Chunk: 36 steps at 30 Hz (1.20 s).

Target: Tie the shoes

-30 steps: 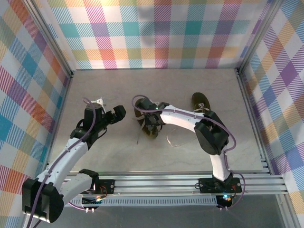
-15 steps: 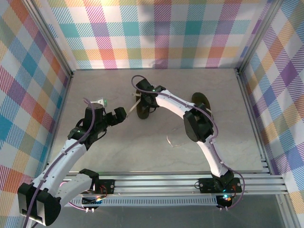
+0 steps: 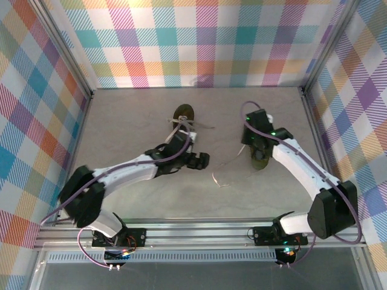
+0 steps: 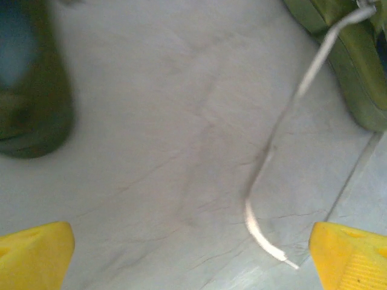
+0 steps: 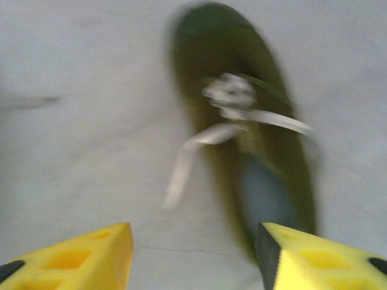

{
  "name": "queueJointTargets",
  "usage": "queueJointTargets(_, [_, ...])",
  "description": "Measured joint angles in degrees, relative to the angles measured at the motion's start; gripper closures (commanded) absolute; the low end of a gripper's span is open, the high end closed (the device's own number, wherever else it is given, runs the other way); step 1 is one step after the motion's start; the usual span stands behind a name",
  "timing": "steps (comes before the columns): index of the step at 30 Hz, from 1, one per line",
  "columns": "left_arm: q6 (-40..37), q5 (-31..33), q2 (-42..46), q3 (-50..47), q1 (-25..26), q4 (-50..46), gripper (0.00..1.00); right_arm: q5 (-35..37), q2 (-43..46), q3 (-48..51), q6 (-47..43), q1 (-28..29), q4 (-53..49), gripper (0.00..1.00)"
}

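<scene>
One olive shoe (image 3: 184, 113) lies toward the table's (image 3: 121, 121) far edge; the second shoe (image 3: 261, 159) sits under the right gripper (image 3: 259, 145), its lace (image 3: 225, 175) trailing near the left gripper (image 3: 201, 161).

Shoes (image 3: 184, 113) are olive, laces (image 4: 270, 150) pale, walls (image 3: 205, 42) plaid

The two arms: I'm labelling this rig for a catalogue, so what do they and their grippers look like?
Left arm and right arm have white links, black joint housings and a purple cable looped alongside. The left gripper and right gripper end in blocky yellow fingertips.
</scene>
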State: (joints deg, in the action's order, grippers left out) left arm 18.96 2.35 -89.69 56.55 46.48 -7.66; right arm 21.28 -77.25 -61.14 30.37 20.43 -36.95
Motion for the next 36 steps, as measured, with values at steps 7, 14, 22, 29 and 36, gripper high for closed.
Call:
queueJointTargets(7, [0.74,0.13,-11.96,6.93,5.81,0.13,0.05,-6.93,-5.38,3.02,-3.65,-10.12,-3.85,0.37])
queueJointTargets(14, [4.07,1.62,-17.49,9.62,8.0,-1.95,0.09,-9.22,-12.13,2.29,-5.51,-13.2,-3.41,0.42])
queueJointTargets(22, [6.67,5.49,-23.39,15.23,8.96,-6.03,0.32,-10.56,-18.14,-1.16,-7.1,-15.32,-1.53,0.6])
queueJointTargets(29, [7.48,10.25,-23.93,16.04,8.76,-9.55,0.86,-10.71,-19.34,-1.88,-7.91,-16.0,-1.7,0.87])
queueJointTargets(36, [6.56,13.9,-19.93,14.25,8.9,-11.58,1.0,-12.31,-17.14,-0.85,-8.2,-15.98,-0.59,1.0])
